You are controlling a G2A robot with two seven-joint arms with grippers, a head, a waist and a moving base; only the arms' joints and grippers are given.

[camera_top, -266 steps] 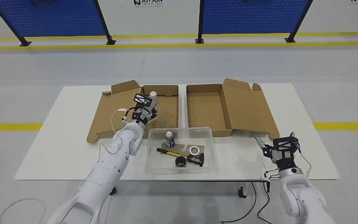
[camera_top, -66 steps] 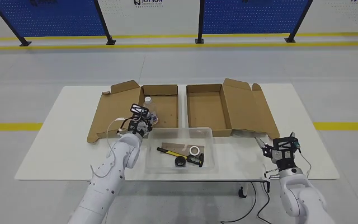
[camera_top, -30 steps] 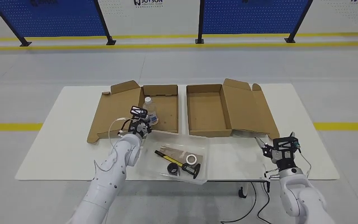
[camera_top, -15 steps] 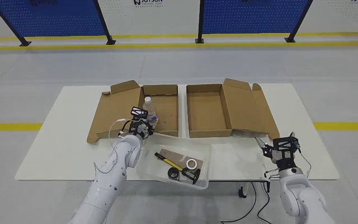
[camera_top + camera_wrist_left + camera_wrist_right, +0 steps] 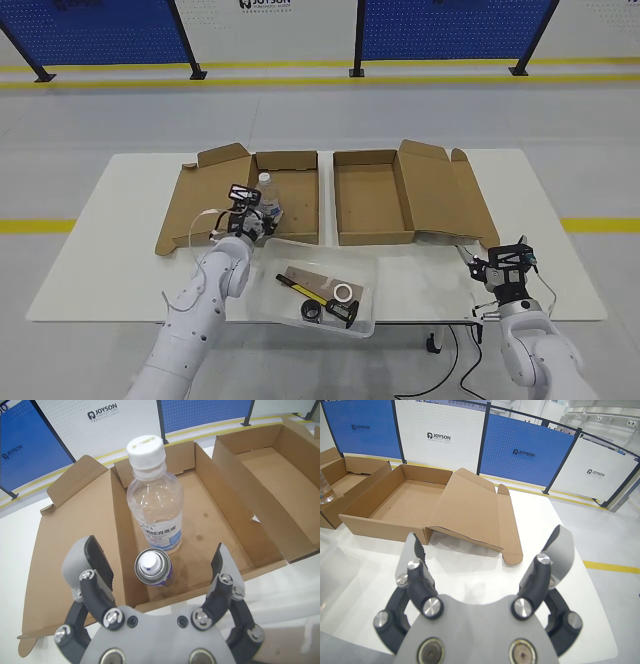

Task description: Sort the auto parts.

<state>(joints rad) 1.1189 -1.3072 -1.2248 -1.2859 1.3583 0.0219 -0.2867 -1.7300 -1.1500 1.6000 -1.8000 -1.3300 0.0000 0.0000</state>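
**mk:** quick q, what's up w/ the left fingers (image 5: pixel 97 562) rn? holding anything?

**dz:** nope. Spread wide, nothing in them. The spray can (image 5: pixel 153 570) stands upright in the gap btw the two fingers, touching neither afaict. It's inside the left cardboard box (image 5: pixel 212 540), close to the box wall nearest the fingers.

**mk:** and the clear bottle (image 5: pixel 153 505)?

**dz:** just past the can, farther from the fingertips. Also upright in the same box, white cap on. Can & bottle are right next to each other, can't tell if they actually touch.

**mk:** right side?

**dz:** right fingers (image 5: pixel 413 550) are wide open too, gripping nothing, over the bench (image 5: pixel 470 580). Ahead of the fingertips is the second cardboard box (image 5: pixel 402 500), open, w/ its lid folded out flat toward the fingers. Well apart from the left fingers.

**mk:** rest of the parts?

**dz:** in the clear plastic bin (image 5: pixel 265 290) on the bench, sitting skewed. It's on the near side of the left fingers, and much closer to them than to the right ones. Inside there's a yellow/black tool (image 5: pixel 297 287), a white tape roll (image 5: pixel 344 293), a black roll (image 5: pixel 311 312) & another black piece (image 5: pixel 343 313) I can't id. Neither set of fingers touches any of it.
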